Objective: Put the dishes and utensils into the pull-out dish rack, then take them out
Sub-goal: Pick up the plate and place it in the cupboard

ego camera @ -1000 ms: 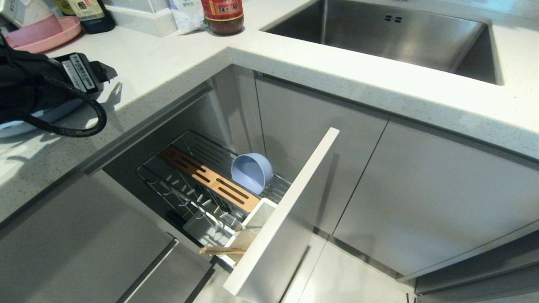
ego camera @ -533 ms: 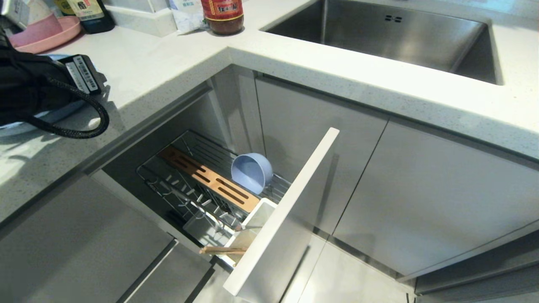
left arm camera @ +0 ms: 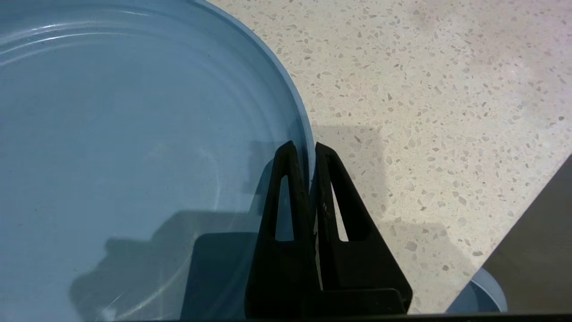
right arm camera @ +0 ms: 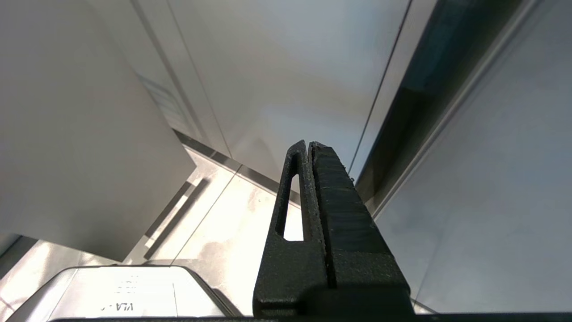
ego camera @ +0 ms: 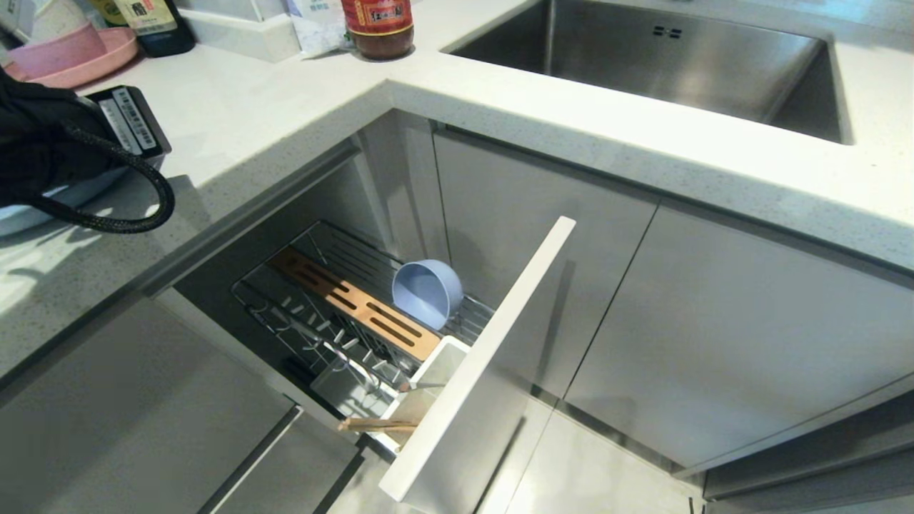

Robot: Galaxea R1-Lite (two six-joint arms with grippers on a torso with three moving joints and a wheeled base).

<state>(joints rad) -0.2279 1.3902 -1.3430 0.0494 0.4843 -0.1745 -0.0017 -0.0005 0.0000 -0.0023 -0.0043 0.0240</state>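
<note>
My left gripper (left arm camera: pixel 304 147) is shut on the rim of the light blue plate (left arm camera: pixel 134 134), one finger inside the rim and one outside. The plate rests on the speckled counter (left arm camera: pixel 424 112). In the head view the left wrist (ego camera: pixel 64 135) covers most of the plate (ego camera: pixel 18 218) at the far left. Below the counter the pull-out dish rack (ego camera: pixel 314 243) stands drawn out. The blue-grey bowl (ego camera: pixel 427 291) lies on its side beside the wooden strip (ego camera: pixel 357 303). Wooden chopsticks (ego camera: pixel 378 425) poke out of the white cutlery cup (ego camera: pixel 437 368). My right gripper (right arm camera: pixel 308 145) is shut and empty, low by the cabinet fronts.
A pink plate (ego camera: pixel 78 61), a dark bottle (ego camera: pixel 153 25) and a sauce jar (ego camera: pixel 377 28) stand at the back of the counter. The steel sink (ego camera: pixel 643 64) is at the back right. The rack's pale front panel (ego camera: pixel 485 371) juts out over the floor.
The left gripper's jaws have closed onto the plate's rim; the finger that stuck out beside the wrist in the head view no longer shows. The rack and its contents have not moved.
</note>
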